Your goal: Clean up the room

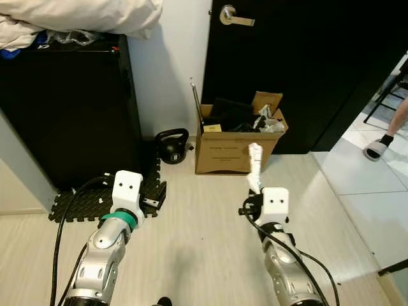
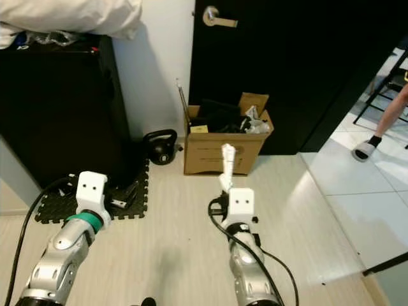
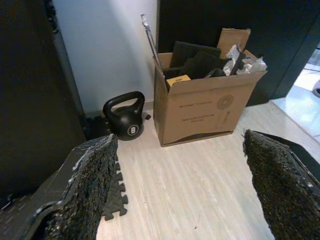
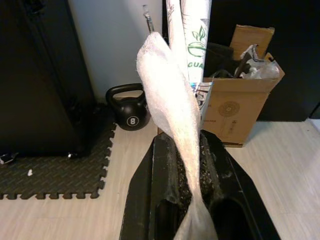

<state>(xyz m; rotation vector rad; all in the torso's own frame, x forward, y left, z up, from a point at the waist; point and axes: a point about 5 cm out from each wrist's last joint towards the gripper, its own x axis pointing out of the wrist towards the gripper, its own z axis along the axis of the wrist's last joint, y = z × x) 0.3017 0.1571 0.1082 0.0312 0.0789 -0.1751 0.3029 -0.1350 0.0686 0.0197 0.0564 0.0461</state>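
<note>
A brown cardboard box (image 1: pixel 237 151) stuffed with dark items and crumpled plastic stands on the floor against the black door. My right gripper (image 4: pixel 192 172) is shut on a white crumpled plastic wrapper (image 1: pixel 255 167) with green print, held upright in front of the box (image 4: pixel 235 112). My left gripper (image 3: pixel 182 185) is open, its rough black fingers (image 3: pixel 92 185) spread wide and nothing between them, hovering over the floor left of the box (image 3: pixel 205 107).
A black kettlebell (image 1: pixel 171 146) sits by the wall beside the box. Black foam mat tiles (image 1: pixel 105 197) lie under a black cabinet (image 1: pixel 70 102) topped with white bedding. A person's leg in a slipper (image 1: pixel 380 148) stands at the far right on white tiles.
</note>
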